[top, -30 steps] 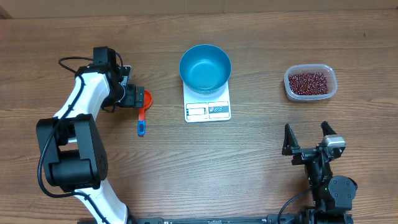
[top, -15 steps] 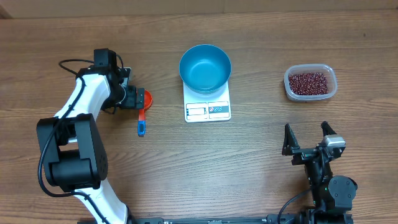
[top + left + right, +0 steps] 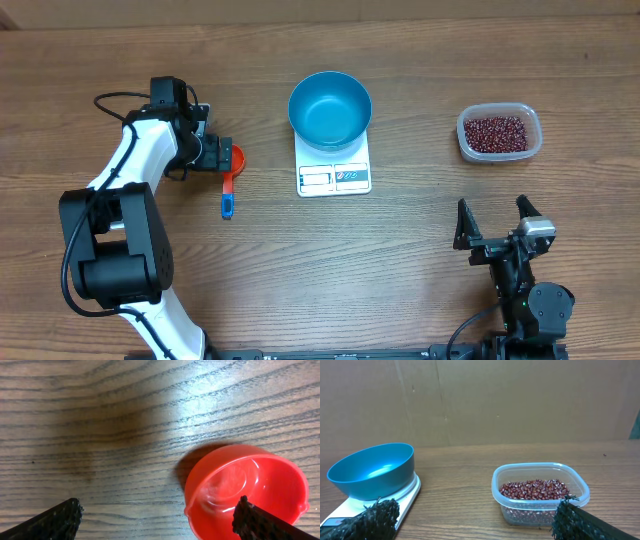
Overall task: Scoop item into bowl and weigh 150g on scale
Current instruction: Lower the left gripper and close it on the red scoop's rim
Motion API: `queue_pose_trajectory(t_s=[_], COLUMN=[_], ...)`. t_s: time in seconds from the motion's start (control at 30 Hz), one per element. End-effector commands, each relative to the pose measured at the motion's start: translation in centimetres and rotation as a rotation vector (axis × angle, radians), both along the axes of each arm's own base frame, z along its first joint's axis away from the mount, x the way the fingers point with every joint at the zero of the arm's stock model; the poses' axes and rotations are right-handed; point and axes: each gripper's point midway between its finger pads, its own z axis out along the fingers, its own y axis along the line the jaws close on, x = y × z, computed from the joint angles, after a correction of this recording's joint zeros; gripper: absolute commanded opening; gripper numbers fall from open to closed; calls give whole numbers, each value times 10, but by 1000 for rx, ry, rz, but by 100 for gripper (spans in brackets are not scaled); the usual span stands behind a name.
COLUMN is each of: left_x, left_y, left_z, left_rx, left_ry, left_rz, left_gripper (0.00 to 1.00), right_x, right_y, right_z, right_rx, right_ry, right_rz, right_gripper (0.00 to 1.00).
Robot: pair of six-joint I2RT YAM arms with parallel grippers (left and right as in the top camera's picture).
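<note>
Left gripper (image 3: 215,153) is hovering, jaws spread wide, over the orange-red scoop (image 3: 232,166), right gripper (image 3: 491,215) is idling, jaws apart, and the beans (image 3: 494,132) are lying in the clear tub (image 3: 466,148), right of the bowl (image 3: 330,108) on the scale (image 3: 334,178).

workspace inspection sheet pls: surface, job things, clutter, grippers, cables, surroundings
surface: wood-grain table, no spills seen
beans: heaped in the clear tub, right of the scale and apart from it
bowl: blue, empty, sitting on the scale
scale: white, display too small to read
scoop: orange-red cup, blue handle end, empty, lying on the table left of the scale
clutter: nothing seen
left gripper: open, at the scoop's cup, not closed on it
right gripper: open, empty, near the front edge
cables: black cable loops beside the left arm
surroundings: brown cardboard wall behind the table
</note>
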Motion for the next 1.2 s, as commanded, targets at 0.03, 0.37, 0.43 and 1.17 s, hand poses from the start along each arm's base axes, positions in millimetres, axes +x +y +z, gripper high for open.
queue_pose_trajectory(t_s=[0.03, 0.37, 0.43, 1.17], left_x=[2, 2, 4, 6], left_y=[2, 2, 3, 3], left_z=[-4, -7, -9, -10], left_rx=[3, 5, 5, 6], left_ry=[-3, -11, -24, -34], left_rz=[18, 17, 18, 18], left_gripper=[99, 100, 100, 92], right_x=[0, 0, 0, 0], right_y=[-1, -1, -1, -1], right_z=[-2, -2, -2, -2], right_rx=[3, 3, 3, 3], right_ry=[-5, -5, -5, -5], right_rz=[-6, -6, -6, -6], right_gripper=[100, 100, 100, 100])
